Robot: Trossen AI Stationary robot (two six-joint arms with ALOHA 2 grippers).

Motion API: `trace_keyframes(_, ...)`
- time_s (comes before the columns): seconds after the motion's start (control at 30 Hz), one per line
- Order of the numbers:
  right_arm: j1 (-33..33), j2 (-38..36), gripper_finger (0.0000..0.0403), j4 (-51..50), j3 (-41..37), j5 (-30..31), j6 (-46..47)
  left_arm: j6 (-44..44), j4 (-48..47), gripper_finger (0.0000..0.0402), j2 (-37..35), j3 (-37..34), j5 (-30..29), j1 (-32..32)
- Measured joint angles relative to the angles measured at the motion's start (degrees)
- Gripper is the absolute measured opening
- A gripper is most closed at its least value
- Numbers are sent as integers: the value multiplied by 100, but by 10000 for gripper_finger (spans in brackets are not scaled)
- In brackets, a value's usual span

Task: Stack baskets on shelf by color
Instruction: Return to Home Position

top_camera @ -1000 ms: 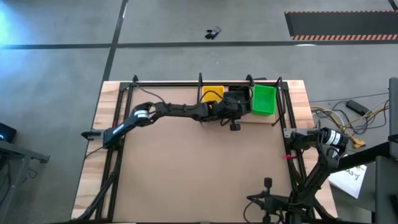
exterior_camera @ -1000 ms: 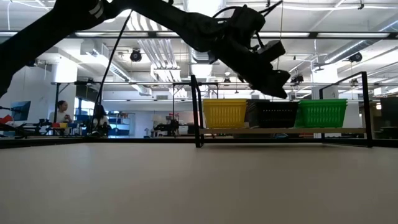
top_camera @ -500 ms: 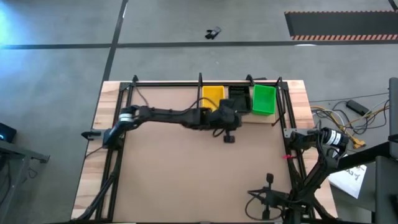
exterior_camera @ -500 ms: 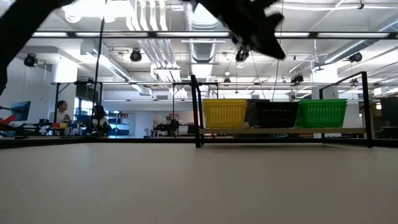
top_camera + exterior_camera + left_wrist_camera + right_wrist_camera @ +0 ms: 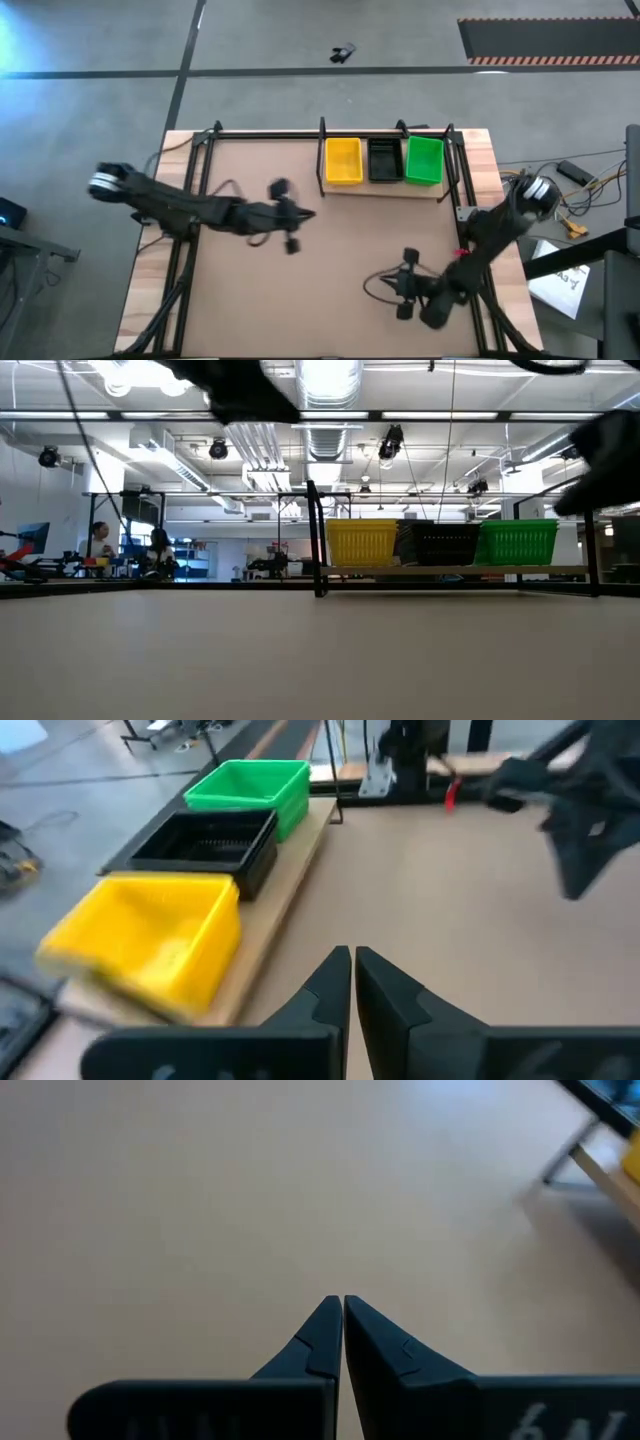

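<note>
I am seeing one yellow basket [image 5: 343,161], one black basket [image 5: 383,160] and one green basket [image 5: 424,160] from above, sitting side by side, left to right, on the shelf [image 5: 385,189] at the far edge. I cannot tell how many are nesting in each. My left gripper [image 5: 353,970] is hovering left of centre and my right gripper [image 5: 342,1315] near right, both with fingers pressed together.
</note>
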Motion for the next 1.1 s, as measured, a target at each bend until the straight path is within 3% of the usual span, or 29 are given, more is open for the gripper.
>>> trace_keyframes(0.23,-1342,-2160,9,1966,-1133,-1738,-2603,-530,767,3,-2332,-2234,15,-16)
trace_keyframes(0.53,-3262,-4971,8,2026,-2078,-3636,-3186,-604,683,1,-5196,-3734,223,250)
trace_keyframes(0.67,-3583,-5781,8,1720,-2308,-3803,-3274,-440,403,0,-6123,-4115,553,464)
trace_keyframes(0.87,-3564,-6610,8,1368,-2595,-3819,-3181,-422,-538,0,-7802,-4313,537,663)
trace_keyframes(1.1,-3564,-7211,8,1354,-3067,-3805,-3183,-385,-739,0,-7503,-4323,531,664)
